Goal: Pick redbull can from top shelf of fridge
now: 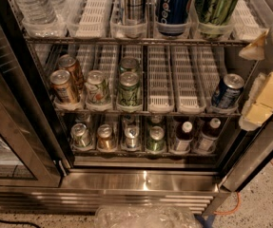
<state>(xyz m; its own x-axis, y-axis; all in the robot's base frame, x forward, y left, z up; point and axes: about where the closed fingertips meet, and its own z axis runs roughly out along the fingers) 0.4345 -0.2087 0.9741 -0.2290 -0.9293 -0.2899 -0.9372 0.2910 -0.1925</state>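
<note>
Camera view catches the approach: redbull can (135, 4) at 12 o'clock on the top shelf (79, 40), tool (265, 95) at 3 o'clock, grip state I cannot tell, likely needing to reach toward 10 o'clock.

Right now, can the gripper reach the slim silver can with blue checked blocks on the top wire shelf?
Probably yes. The slim silver-and-blue redbull can stands at its lane's front with nothing before it; the gripper hangs lower right, beside the middle rack, so must rise leftward.

The gripper (268, 98) shows at the right edge of view. It is blocky and pale yellow, with cream-white parts.
</note>
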